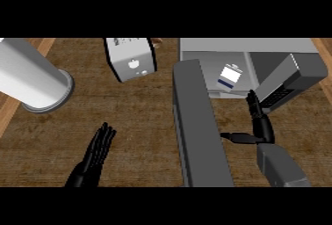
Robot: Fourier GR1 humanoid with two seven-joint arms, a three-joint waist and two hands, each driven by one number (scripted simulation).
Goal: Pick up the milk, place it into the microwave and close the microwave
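The left hand [96,151] shows at the lower edge, fingers straight and together, open and holding nothing; bare table [130,114] surrounds it on all sides. The right hand [258,121] is also open: fingers extended away from the robot, thumb out to its left, nothing held. Its forearm is cut off by the lower edge.

Just left of the right hand stands the open microwave door [198,132], a long grey slab reaching from the lower edge up toward the microwave [259,52]. Only a narrow strip of table separates the thumb from the door.

Beyond the right fingertips, the milk [228,75] lies inside the microwave cavity, apart from the hand.

Far beyond the left hand stand a white carton [133,59] and, further left, a large white cylinder [32,81], partly cut off by the frame. Markings on both cartons are unreadable.
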